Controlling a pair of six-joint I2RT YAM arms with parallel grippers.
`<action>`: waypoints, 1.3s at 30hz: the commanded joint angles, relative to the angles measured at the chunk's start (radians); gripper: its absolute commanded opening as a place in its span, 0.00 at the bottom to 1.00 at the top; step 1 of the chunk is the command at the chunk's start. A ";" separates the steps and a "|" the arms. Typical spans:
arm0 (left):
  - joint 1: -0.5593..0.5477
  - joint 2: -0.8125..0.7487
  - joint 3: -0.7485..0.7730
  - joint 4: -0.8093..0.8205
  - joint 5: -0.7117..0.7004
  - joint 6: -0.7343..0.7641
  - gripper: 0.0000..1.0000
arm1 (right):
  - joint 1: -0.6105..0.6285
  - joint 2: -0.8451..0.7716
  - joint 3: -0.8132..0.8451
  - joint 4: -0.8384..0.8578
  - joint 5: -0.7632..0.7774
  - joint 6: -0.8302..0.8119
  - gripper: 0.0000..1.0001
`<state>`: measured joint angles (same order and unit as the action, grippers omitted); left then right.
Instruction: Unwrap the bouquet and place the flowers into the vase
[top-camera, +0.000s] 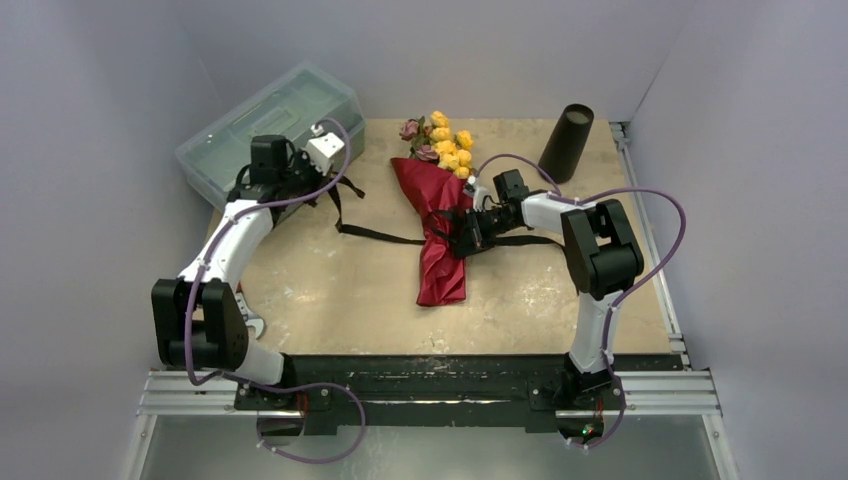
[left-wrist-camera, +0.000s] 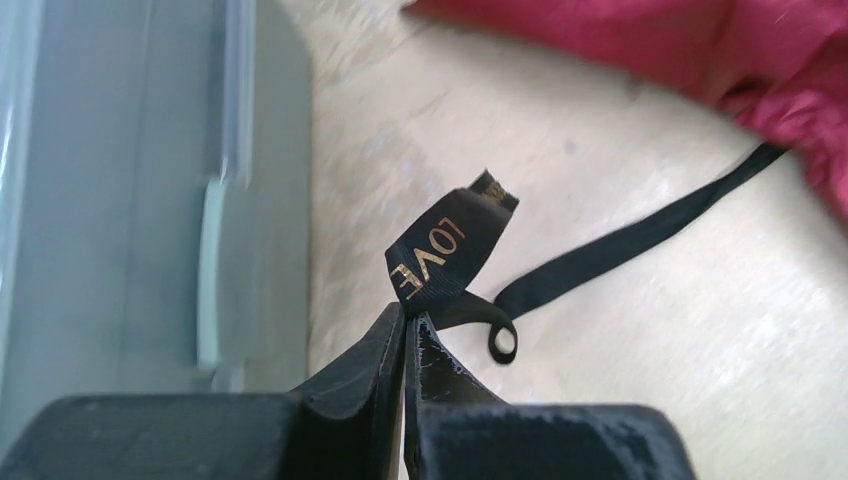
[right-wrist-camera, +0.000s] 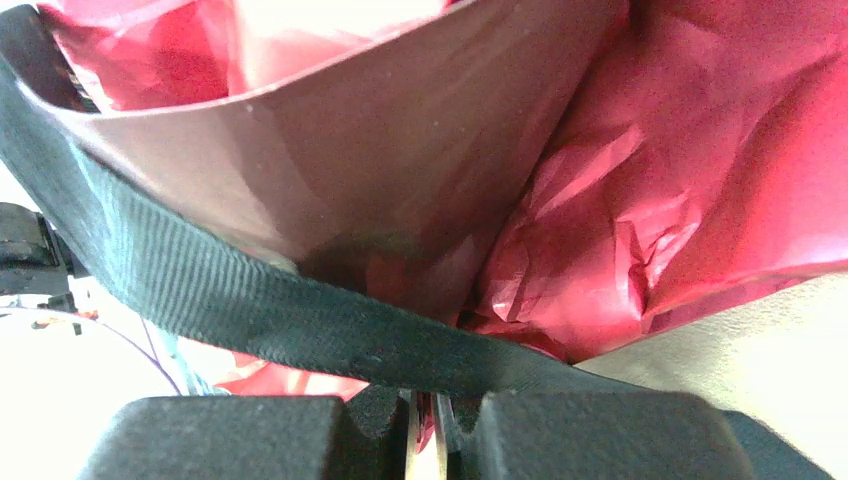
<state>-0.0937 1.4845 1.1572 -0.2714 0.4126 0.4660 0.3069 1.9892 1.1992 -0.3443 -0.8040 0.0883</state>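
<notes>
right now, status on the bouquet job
left gripper shut on ribbon end. right gripper slightly open at bouquet wrap, flowers not out yet. vase upright, nothing blocking it.

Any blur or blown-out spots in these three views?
Top external: even light, soft shadows, no glare. Left wrist: black ribbon printed LOVE sharp, translucent grey plastic box and red wrapping paper smeared. Right wrist: white blowout at top and lower left; that paper fills the frame.
</notes>
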 joint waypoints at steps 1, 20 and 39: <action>0.092 -0.043 -0.020 -0.145 0.028 0.126 0.00 | 0.002 -0.049 0.049 -0.095 -0.017 -0.073 0.15; 0.121 -0.080 -0.216 -0.272 -0.034 0.554 0.00 | -0.197 -0.175 0.159 -0.487 0.074 -0.391 0.61; 0.104 -0.162 -0.177 -0.243 0.125 0.512 0.67 | -0.221 -0.214 0.181 -0.553 0.204 -0.454 0.66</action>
<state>0.0261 1.3857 0.9367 -0.5644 0.4442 1.0267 0.1036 1.8469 1.3987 -0.8379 -0.6937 -0.2852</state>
